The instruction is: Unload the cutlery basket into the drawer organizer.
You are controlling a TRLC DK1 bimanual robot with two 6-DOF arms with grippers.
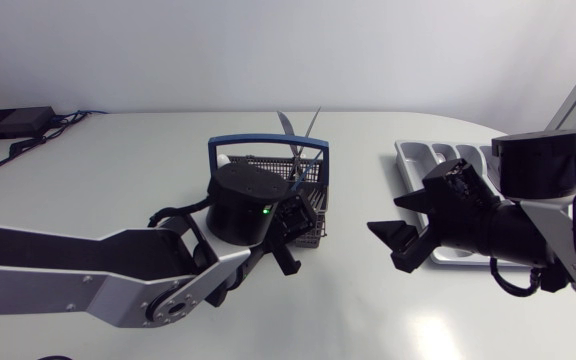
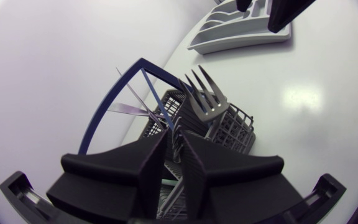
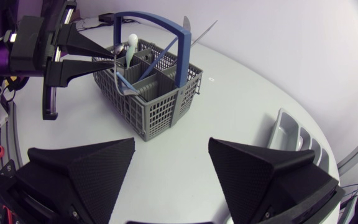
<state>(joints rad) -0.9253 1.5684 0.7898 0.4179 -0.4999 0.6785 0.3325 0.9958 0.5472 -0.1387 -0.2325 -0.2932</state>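
left gripper [image 2: 174, 149] pinches a fork [image 2: 205, 101] in the cutlery basket [image 3: 151, 109] mid-worktop [image 1: 118, 180], likely to lift it clear, while right gripper [image 3: 171, 149] hovers wide apart by the drawer organizer [image 1: 414, 156].

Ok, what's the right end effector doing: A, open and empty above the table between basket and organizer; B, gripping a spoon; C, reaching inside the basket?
A: the right end effector has fingers spread, nothing between them, over the table between the cutlery basket and the drawer organizer.
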